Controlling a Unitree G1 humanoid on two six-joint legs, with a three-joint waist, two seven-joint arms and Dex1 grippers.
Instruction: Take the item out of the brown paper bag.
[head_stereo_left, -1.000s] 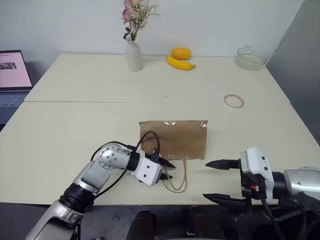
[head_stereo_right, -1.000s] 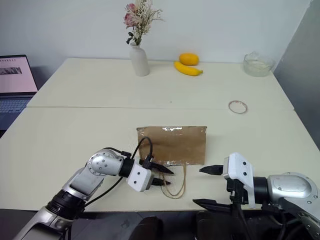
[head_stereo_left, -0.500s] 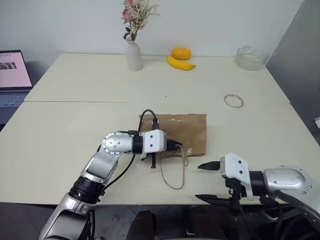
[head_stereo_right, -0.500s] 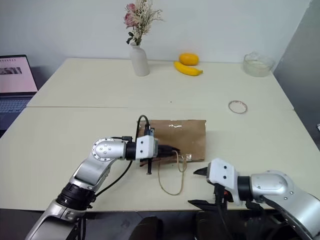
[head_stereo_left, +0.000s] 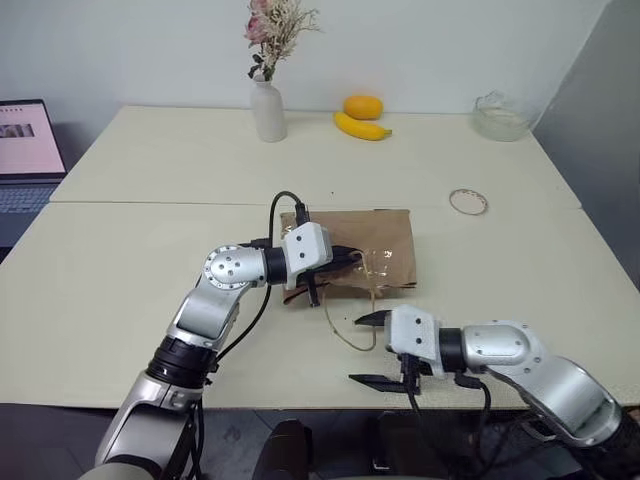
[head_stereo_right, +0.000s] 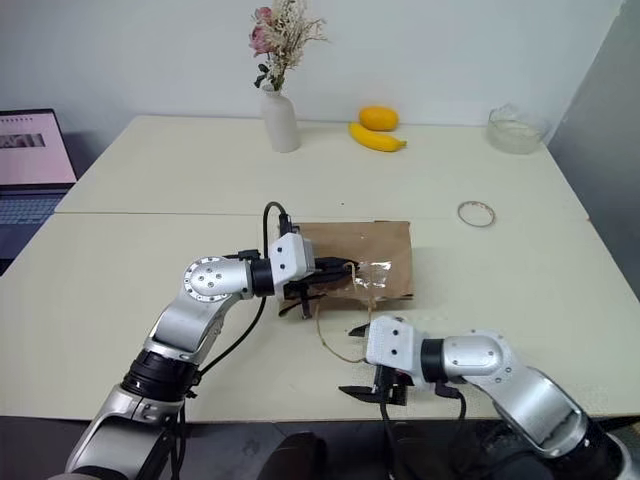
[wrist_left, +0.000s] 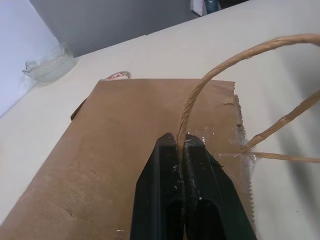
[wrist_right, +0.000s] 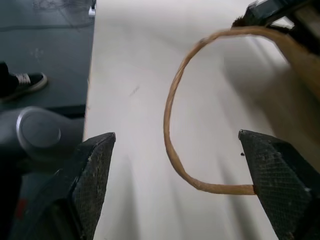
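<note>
The brown paper bag lies flat on the near table half, its mouth toward me and a shiny tape patch on its near edge. My left gripper is shut on one twisted paper handle right at the bag's mouth edge, holding it well above the table. The other handle loop hangs down onto the table in front of the bag. My right gripper is open just in front of that loop, and in the right wrist view the loop lies between its fingers. The item is hidden.
On the far table half stand a white vase of dried flowers, a banana with an orange fruit, a glass bowl and a small ring. A laptop sits at the far left.
My left gripper has shut on the bag's handle and risen toward the bag, tipping the mouth edge up. My right gripper has come in leftward to the hanging loop.
</note>
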